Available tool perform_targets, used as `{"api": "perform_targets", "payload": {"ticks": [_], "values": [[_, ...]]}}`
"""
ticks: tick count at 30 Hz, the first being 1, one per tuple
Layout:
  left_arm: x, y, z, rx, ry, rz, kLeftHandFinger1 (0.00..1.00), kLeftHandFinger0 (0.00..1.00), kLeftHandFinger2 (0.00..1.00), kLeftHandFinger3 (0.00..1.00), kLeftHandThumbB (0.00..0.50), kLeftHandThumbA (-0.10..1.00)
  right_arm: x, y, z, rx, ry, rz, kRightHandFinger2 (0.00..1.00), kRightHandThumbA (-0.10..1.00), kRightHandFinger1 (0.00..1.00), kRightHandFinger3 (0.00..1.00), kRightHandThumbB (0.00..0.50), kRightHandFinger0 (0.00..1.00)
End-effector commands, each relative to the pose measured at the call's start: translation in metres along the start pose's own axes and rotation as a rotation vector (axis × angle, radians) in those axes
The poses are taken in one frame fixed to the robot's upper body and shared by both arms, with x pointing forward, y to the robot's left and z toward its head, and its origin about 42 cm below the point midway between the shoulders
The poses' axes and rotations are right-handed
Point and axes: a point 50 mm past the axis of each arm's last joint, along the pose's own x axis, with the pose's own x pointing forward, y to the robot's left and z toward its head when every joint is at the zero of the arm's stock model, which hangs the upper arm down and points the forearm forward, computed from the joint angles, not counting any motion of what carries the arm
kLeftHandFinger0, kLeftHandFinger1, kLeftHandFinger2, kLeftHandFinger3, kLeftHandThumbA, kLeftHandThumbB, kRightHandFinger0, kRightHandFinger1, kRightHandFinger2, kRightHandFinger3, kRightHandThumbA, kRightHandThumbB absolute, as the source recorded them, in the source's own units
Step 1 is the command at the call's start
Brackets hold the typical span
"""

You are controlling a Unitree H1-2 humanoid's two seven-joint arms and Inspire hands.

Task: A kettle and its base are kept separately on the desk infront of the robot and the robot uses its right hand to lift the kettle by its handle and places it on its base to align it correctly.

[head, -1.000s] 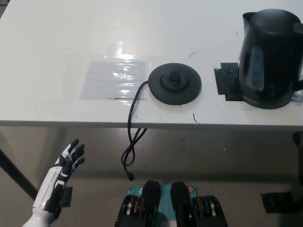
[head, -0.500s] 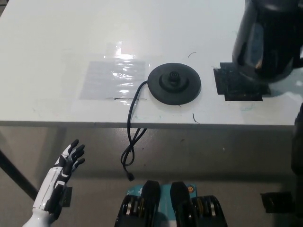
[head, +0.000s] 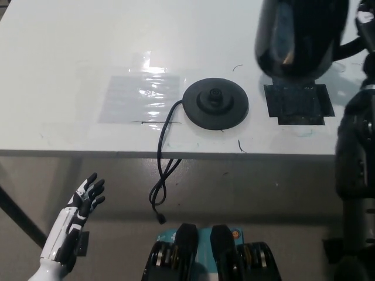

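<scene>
Left hand [head: 85, 196]: white, lower left of the head view, below the near desk edge. Forearm rises from the bottom-left corner, angled up and to the right. Dark fingers [head: 94, 186] spread apart and extended, holding nothing. At rest.

Right arm [head: 354, 175]: black, along the right edge of the view, running from the bottom right corner upward. Upper portion reaches the top right corner.

Right hand [head: 366, 26]: only partly visible at the picture's edge; finger pose cannot be made out.
</scene>
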Motion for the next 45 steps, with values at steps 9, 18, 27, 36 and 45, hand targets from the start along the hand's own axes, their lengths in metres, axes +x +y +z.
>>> {"api": "perform_targets", "payload": {"ticks": [9, 18, 27, 36, 45], "values": [[0.003, 0.003, 0.011, 0.007, -0.05, -0.017, 1.0, 1.0, 1.0, 1.0, 0.164, 0.89, -0.007, 0.112, 0.038, 0.131, -0.152, 0.132, 0.52, -0.1, 0.16, 0.54, 0.116, 0.0], [0.004, 0.004, 0.012, 0.019, -0.054, -0.019, 1.0, 1.0, 1.0, 1.0, 0.151, 0.92, -0.02, 0.144, 0.028, 0.127, -0.085, 0.142, 0.58, -0.1, 0.18, 0.62, 0.094, 0.0], [0.005, 0.005, 0.012, 0.009, -0.062, -0.017, 1.0, 1.0, 1.0, 1.0, 0.132, 0.9, -0.025, 0.145, 0.006, 0.087, -0.062, 0.145, 0.49, -0.1, 0.08, 0.63, 0.069, 0.0], [0.006, 0.005, 0.012, 0.015, -0.062, -0.015, 1.0, 1.0, 1.0, 1.0, 0.151, 0.91, -0.021, 0.133, -0.012, 0.044, -0.028, 0.126, 0.58, -0.1, 0.16, 0.72, 0.052, 0.0], [0.006, 0.005, 0.013, 0.012, -0.061, -0.016, 1.0, 1.0, 1.0, 1.0, 0.159, 0.91, -0.019, 0.119, -0.025, 0.012, -0.015, 0.102, 0.59, -0.1, 0.18, 0.72, 0.057, 0.0]]}}
